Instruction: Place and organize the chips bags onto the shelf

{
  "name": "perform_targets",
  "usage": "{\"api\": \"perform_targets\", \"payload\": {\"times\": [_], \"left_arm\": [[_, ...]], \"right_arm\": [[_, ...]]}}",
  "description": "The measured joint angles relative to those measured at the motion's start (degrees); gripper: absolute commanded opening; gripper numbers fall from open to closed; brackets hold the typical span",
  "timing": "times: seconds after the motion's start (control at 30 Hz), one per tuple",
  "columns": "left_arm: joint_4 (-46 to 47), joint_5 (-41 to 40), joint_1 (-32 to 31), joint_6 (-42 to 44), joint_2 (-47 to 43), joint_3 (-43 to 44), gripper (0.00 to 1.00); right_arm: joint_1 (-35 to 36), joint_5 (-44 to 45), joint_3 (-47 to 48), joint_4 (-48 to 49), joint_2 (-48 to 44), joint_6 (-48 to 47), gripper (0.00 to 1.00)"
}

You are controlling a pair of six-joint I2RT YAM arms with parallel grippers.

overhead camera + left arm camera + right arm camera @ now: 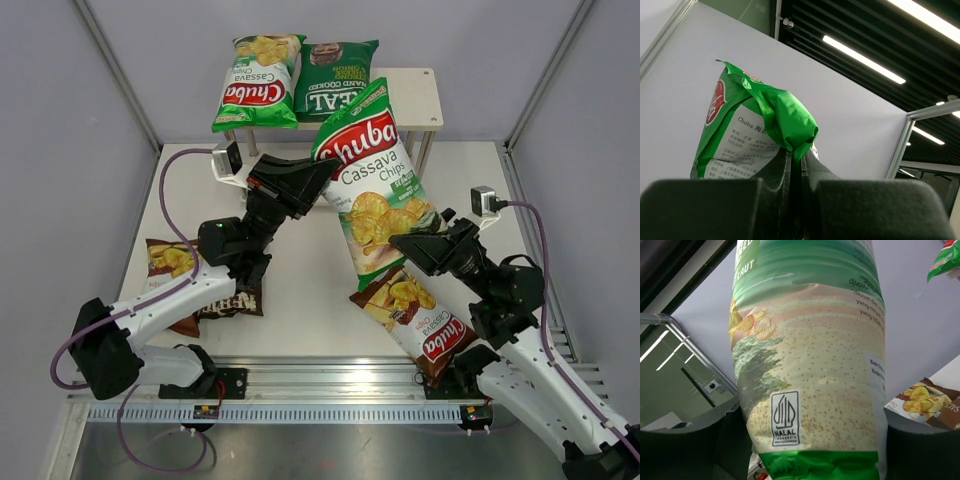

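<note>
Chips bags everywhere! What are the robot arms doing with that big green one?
A light-green Chuba bag is up in the air between the two robot arms, in front of the shelf. The left gripper is pinched shut on its crimped end. The right gripper has its fingers on either side of the other end, and I can't tell if they squeeze it. Two green bags already lie on the shelf's top board. Three brown bags are on the table.

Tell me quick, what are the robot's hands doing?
Left gripper: closed on the green bag, top edge.
Right gripper: open around that bag's bottom.
</note>
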Motion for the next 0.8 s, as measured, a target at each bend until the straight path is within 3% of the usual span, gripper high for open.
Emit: {"api": "perform_targets", "payload": {"times": [0.07, 0.1, 0.13, 0.2, 0.23, 0.47, 0.6, 0.8], "left_arm": [[-1.49, 0.24, 0.31, 0.31, -0.02, 0.55, 0.27], [-2.38, 0.44, 0.74, 0.50, -0.07, 0.74, 0.52], [-3.21, 0.59, 1.42, 0.87, -0.13, 0.83, 0.63], [-5.31, 0.74, 3.43, 0.35, -0.22, 1.07, 0.75], [-6.69, 1.05, 4.55, 0.02, -0.37, 1.11, 0.87], [-23.12, 4.09, 12.96, -0.61, -3.06, 0.13, 0.99], [-38.01, 2.86, 15.56, 2.73, -9.11, -0.07, 0.99], [-57.05, -1.03, 15.67, 11.65, -21.40, 1.53, 0.99]], "right_arm": [[0.00, 0.74, 0.00, -1.60, -1.07, -0.83, 0.47], [0.00, 1.29, 0.04, -2.62, -1.66, -1.49, 0.44], [0.00, 1.84, 0.07, -3.37, -2.16, -1.99, 0.39], [0.00, 2.73, 0.17, -4.92, -2.86, -3.02, 0.38], [0.02, 3.39, 0.39, -6.03, -2.95, -3.50, 0.37], [0.22, 6.78, 4.00, -15.98, -0.79, -8.79, 0.34], [0.52, 9.97, 10.95, -24.37, 2.10, -12.55, 0.32], [0.26, 15.69, 23.89, -28.79, 7.34, -14.82, 0.34]]}}
